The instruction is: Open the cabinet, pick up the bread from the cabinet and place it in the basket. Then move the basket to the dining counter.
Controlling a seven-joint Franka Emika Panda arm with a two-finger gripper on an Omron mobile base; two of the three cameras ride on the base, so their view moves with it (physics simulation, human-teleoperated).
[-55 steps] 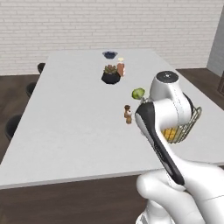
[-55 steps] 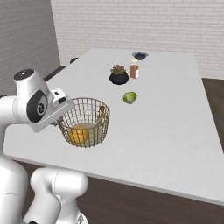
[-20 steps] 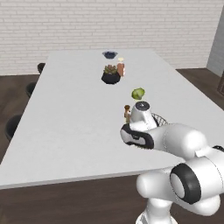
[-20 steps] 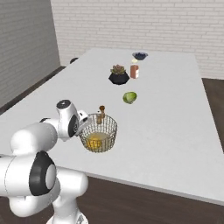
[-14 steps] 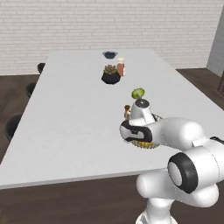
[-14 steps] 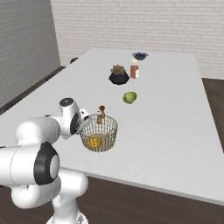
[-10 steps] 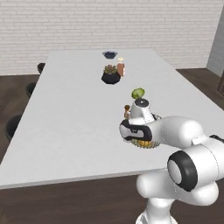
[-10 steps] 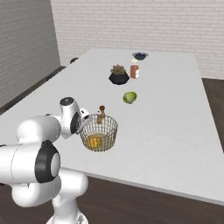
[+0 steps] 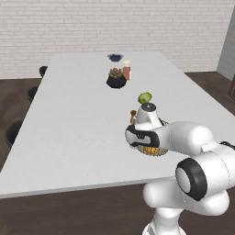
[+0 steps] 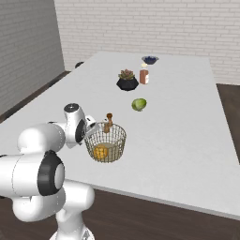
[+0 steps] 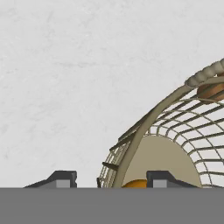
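The basket [image 10: 107,140], round tan wire mesh, stands on the white dining counter [image 10: 187,122] near its front edge. The bread [image 10: 101,151], a small golden-orange bun, lies inside it on the beige base. My gripper [image 10: 89,129] is low at the basket's left rim. In the hand view the gripper [image 11: 113,179] is open, its two dark fingertips [image 11: 65,177] standing either side of the basket's [image 11: 175,131] rim wire with a gap on each side; the bread [image 11: 135,183] peeks out below. From the left base view my arm covers most of the basket [image 9: 153,150].
A small brown grinder [image 10: 108,123] stands just behind the basket. Farther back are a green fruit [image 10: 138,104], a black pot with a succulent [image 10: 127,80], an orange-brown jar [image 10: 144,75] and a dark bowl [image 10: 150,59]. Dark stools [image 9: 13,133] line the counter's left side.
The arm has swung down from holding the basket in the air and the basket now rests on the counter. Over the last half second the hand has stayed at the rim.
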